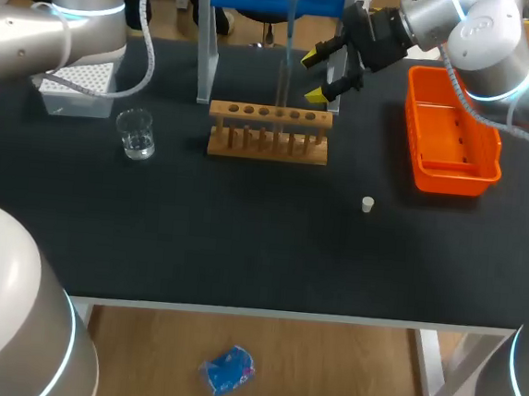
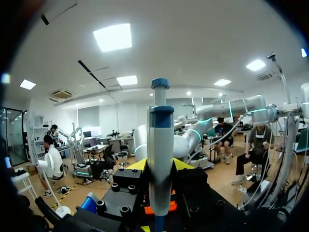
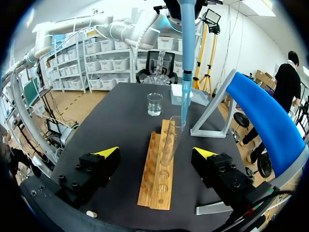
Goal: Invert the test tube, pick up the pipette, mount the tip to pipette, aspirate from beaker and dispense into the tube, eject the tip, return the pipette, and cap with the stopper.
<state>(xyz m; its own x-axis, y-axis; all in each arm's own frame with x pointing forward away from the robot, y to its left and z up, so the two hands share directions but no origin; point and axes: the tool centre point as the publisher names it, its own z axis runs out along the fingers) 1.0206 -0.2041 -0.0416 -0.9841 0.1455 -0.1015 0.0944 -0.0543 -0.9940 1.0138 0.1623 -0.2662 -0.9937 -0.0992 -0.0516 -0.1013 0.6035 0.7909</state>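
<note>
My left fingers [image 2: 140, 165] are clamped on the body of the pipette [image 2: 160, 125], one yellow tip on each side, and it stands upright in my left gripper [image 2: 160, 166] with the plunger end up. I judge the upright grip is there so the liquid runs straight down.

In the right wrist view its long blue tip [image 3: 186, 63] comes down from above and ends at the mouth of the test tube [image 3: 170, 140], just at the rim or barely inside; I cannot tell which. The tube stands upright in the wooden rack [image 3: 157, 174], so it needs no holding while I empty the pipette into it. I take this for the dispensing step.

My right gripper [image 3: 156, 153] is spread wide and grips nothing. Its fingers sit either side of the rack's near end, apart from both rack and tube. From the head view it hangs behind the rack, beside the blue-topped frame. I guess it waits there, out of the pipette's way.

The beaker [image 1: 137, 134] stands left of the rack, near the box of tips [image 1: 75, 84]. The orange bin [image 1: 451, 131] sits well apart on the right, likely for the ejected tip. The white stopper [image 1: 367, 204] lies alone on the black table [image 1: 241, 252] in front of the rack, on my right arm's side, ready for capping, which is not yet done
</note>
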